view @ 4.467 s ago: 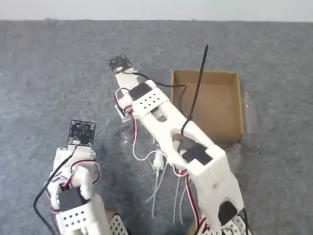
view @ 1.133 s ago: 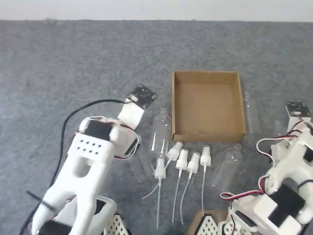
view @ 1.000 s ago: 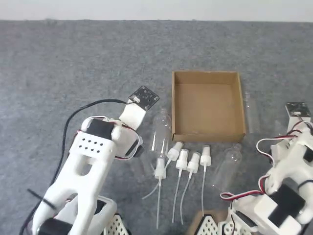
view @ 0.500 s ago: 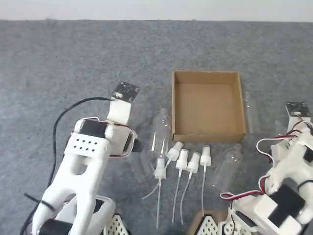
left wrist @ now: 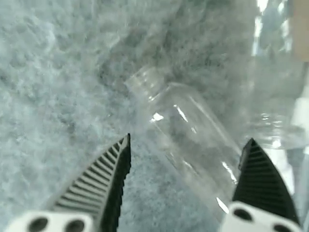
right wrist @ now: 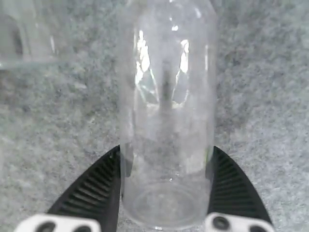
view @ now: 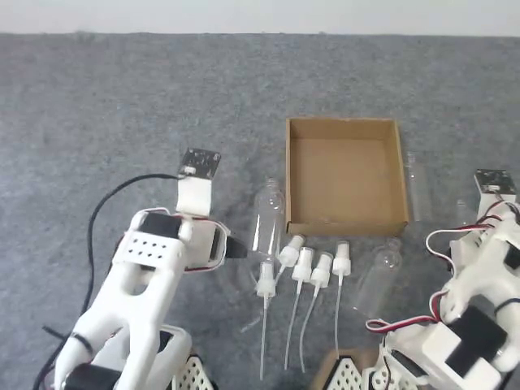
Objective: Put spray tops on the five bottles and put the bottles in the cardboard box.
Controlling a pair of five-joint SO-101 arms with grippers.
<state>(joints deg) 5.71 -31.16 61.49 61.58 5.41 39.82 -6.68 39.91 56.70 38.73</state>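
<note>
From above, the left arm (view: 150, 268) covers the left gripper (left wrist: 189, 140) and part of the bottle (left wrist: 188, 130) under it. In the left wrist view that bottle's base runs off the edge. A second bottle (left wrist: 273, 130) beyond it is blurred and cut off. The right arm (view: 479, 325), clipped at the table's near right corner, hides the right gripper (right wrist: 165, 150). The held-view bottle (right wrist: 166, 111) loses its neck at the edge. The clear bottles (view: 416, 185) toward the table's right edge are too faint to count.

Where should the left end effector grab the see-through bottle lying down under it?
Probably across the middle of the straight round body of the bottle, coming down from above. It lies on its side on the carpet, and the open left end effector straddles it there, where the sides run even.
</note>
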